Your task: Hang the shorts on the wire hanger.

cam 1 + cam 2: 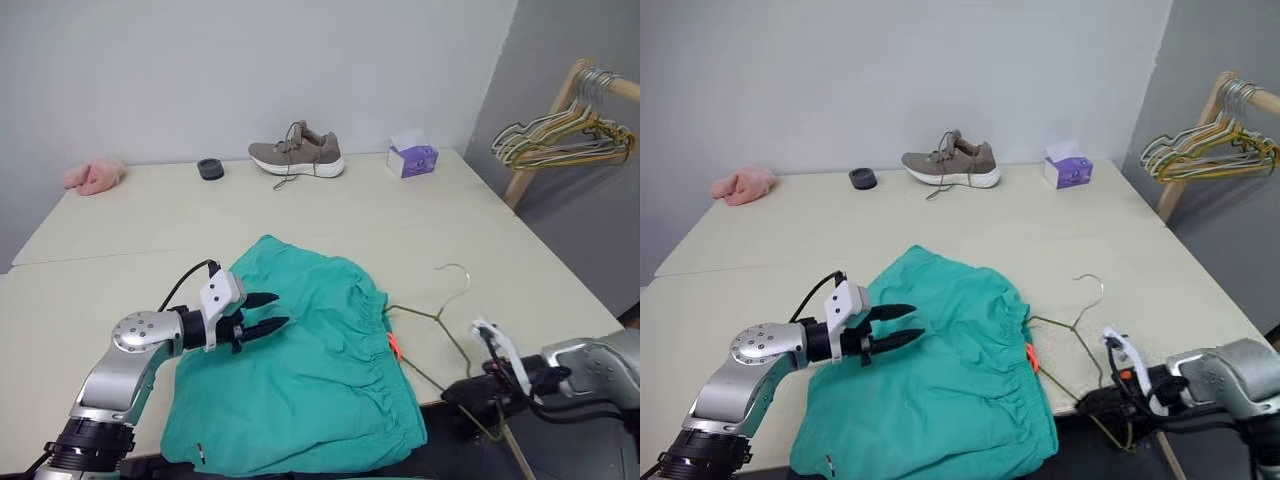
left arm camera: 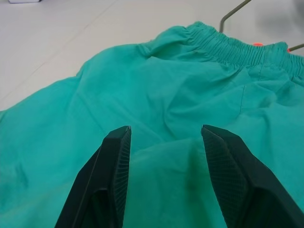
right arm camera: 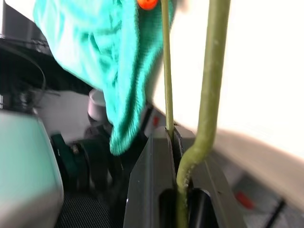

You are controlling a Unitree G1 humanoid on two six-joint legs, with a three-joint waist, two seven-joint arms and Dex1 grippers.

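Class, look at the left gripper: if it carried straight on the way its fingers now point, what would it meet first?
Most likely the green shorts. The left gripper hangs open just over the cloth, angled slightly down toward the waistband; how far above it sits is hard to judge.

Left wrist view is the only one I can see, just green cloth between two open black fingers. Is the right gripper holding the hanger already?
Observer: Yes, the right gripper is shut on the wire hanger at its corner off the table's near edge.
Operator: Where is its hook?
Observer: The hook lies on the table, pointing away from the robot.
Operator: Is the hanger inside the shorts?
Observer: One end reaches the waistband of the shorts near the orange tag; whether it is inside, I cannot tell.
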